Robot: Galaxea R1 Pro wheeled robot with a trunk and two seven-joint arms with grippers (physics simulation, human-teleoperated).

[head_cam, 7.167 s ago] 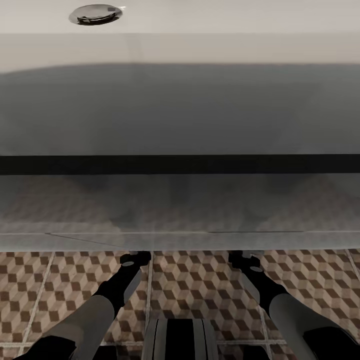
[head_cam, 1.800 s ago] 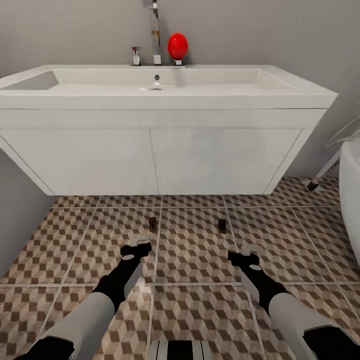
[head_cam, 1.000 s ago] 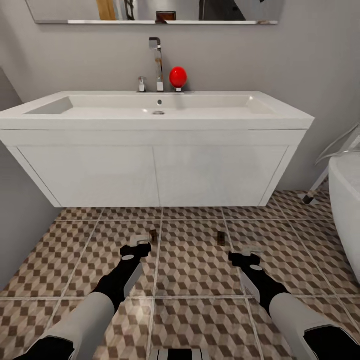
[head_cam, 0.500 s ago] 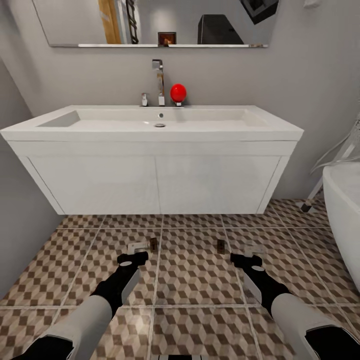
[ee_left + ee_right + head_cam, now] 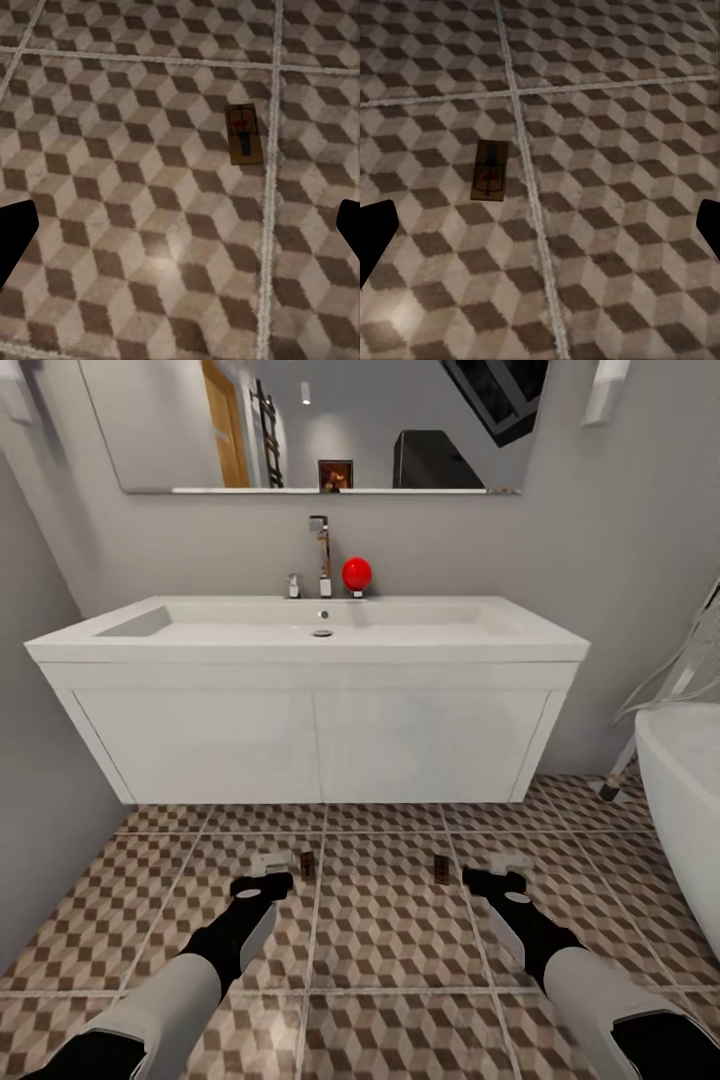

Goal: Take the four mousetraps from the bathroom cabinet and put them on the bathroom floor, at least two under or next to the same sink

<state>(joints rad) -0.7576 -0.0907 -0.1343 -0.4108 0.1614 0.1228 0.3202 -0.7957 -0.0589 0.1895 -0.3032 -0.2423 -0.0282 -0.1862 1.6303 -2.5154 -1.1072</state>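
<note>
Facing the bathroom sink head-on: white basin over a two-door vanity, chrome tap at the back with a red ball-shaped object beside it, mirror on the wall above.

Head view: two mousetraps lie flat on the bathroom floor in front of the vanity, well apart from each other. Left mousetrap sits just beside a grout line, close ahead of the left gripper. Right mousetrap lies ahead and to the inner side of the right gripper. Both grippers hang low over the tiles, neither touching a trap. At this range the traps read only as small dark rectangles.

Left wrist view: gives the detail the head view lacks. Left mousetrap, brown base with red mark and dark metal part, just beside a grout line and short of a grout crossing. The two fingertips sit at opposite edges of the picture: jaws spread wide, nothing between them but bare tile.

Right wrist view: right mousetrap, same build, just beside a grout line. Fingertips again at opposite edges: spread wide, empty.

Room to move: grey wall bounds the floor on the robot's left; white bathtub rim intrudes on the right. Open tile between and behind the traps.
</note>
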